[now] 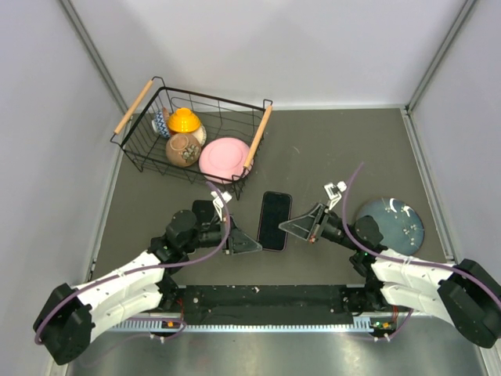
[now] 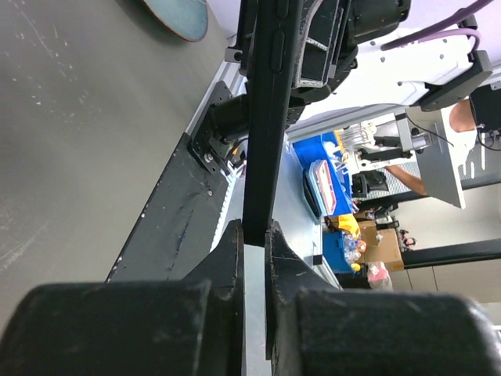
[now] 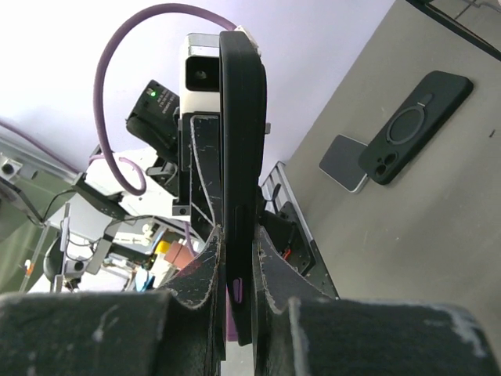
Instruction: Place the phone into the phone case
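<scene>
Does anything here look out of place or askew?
Yes. In the right wrist view a dark case lies back up and askew, half over what seems a grey phone on the table, not around it. Nothing looks spilled or broken.

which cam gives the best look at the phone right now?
Top external: the phone shows its whole dark face, with the left gripper and right gripper at its long sides. Both wrist views show it only edge-on, a thin dark slab pinched between their own fingers.
</scene>
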Robot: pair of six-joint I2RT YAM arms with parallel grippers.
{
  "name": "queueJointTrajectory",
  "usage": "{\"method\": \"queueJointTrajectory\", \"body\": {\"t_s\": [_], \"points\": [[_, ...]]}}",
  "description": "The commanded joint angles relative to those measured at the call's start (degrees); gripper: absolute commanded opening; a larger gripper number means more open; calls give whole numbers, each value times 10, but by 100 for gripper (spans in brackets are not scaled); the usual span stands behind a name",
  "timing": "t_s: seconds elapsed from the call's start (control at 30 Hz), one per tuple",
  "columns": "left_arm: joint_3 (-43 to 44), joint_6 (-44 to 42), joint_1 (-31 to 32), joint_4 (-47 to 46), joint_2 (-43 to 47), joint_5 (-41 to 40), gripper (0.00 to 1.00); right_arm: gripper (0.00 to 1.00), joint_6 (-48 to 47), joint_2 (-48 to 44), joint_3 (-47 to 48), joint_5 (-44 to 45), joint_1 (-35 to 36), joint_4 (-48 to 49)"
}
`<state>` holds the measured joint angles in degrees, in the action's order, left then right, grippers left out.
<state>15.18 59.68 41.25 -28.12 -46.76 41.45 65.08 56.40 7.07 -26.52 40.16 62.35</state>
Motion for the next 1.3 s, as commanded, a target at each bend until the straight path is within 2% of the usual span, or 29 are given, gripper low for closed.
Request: {"method": "queueJointTrajectory", "body": {"t_s": [0.0,0.07,0.1,0.2,0.43,0.63,0.73,0.77,0.8,0.87,0.9,0.93,1.0,1.03,1.07,1.13,1.27], "points": [[14,-22,1,17,18,-15,9,0,-26,-19,5,5,-6,29],[19,-25,1,39,30,-30,35,0,-30,-20,5,-8,-5,23],[22,-27,1,48,33,-39,52,0,-31,-21,6,-16,-5,25],[25,-31,1,65,41,-63,64,0,-31,-19,6,-46,-5,30],[42,-32,1,46,6,-61,66,0,-11,7,8,-114,-5,69],[71,-39,1,32,-42,-30,61,2,5,34,9,-135,-4,87],[79,-40,1,26,-57,-23,39,4,5,43,9,-139,-3,87],[78,-40,1,22,-58,-21,21,5,5,45,9,-141,-3,88],[77,-39,1,18,-59,-23,12,7,5,46,9,-142,-4,88],[76,-37,1,18,-59,-29,2,15,3,45,5,-142,-3,88],[75,-37,1,17,-58,-32,0,20,1,41,1,-141,-3,86],[74,-36,1,16,-55,-34,0,31,1,39,-3,-138,-3,84],[72,-36,1,15,-52,-46,0,42,0,33,-8,-138,-3,78],[72,-36,1,16,-45,-51,0,52,0,28,-17,-139,-3,78],[72,-36,1,19,-44,-57,0,56,3,24,-22,-140,-2,81],[72,-34,1,24,-33,-77,0,60,7,14,-38,-143,-1,84],[71,-30,1,20,-26,-95,0,61,5,-8,-58,-131,9,70]]}}
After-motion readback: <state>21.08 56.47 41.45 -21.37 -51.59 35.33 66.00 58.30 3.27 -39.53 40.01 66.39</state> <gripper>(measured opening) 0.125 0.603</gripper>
